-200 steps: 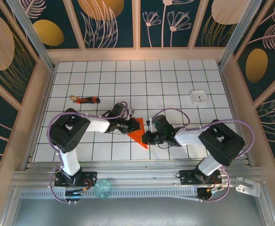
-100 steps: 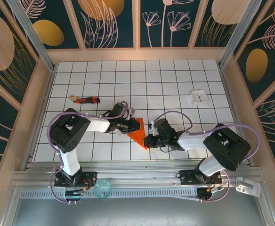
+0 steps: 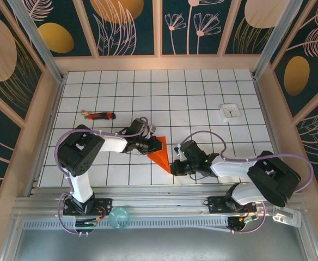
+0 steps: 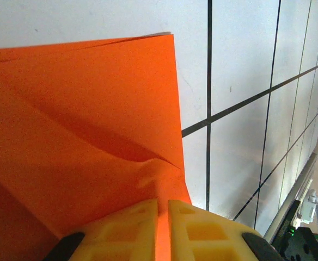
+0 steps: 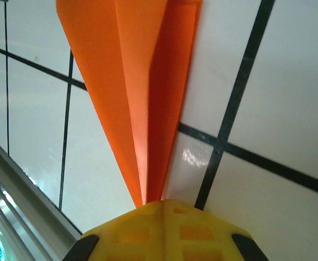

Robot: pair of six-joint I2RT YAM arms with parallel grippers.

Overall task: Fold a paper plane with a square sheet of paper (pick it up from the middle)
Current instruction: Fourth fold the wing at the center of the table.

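The square sheet of paper now lies folded into an orange pointed dart, the paper plane (image 3: 160, 154), flat on the gridded table near the front middle. My left gripper (image 3: 150, 145) is at its wide upper end. In the left wrist view, the paper (image 4: 83, 119) runs into the thin slit between the slightly open yellow fingers (image 4: 163, 217). My right gripper (image 3: 173, 166) is at the narrow lower tip. In the right wrist view, the dart (image 5: 142, 81) tapers down to the fully shut fingers (image 5: 164, 205). Whether the tip is pinched or only touched is unclear.
A red-and-black stick tool (image 3: 100, 115) lies at the left back. A small white square object (image 3: 230, 112) sits at the right back. A teal round thing (image 3: 118, 217) rests on the front rail. Walls enclose the table on three sides.
My right gripper has slid down and to the right along the dart, from its middle to its tip. The paper and the left gripper have stayed put.
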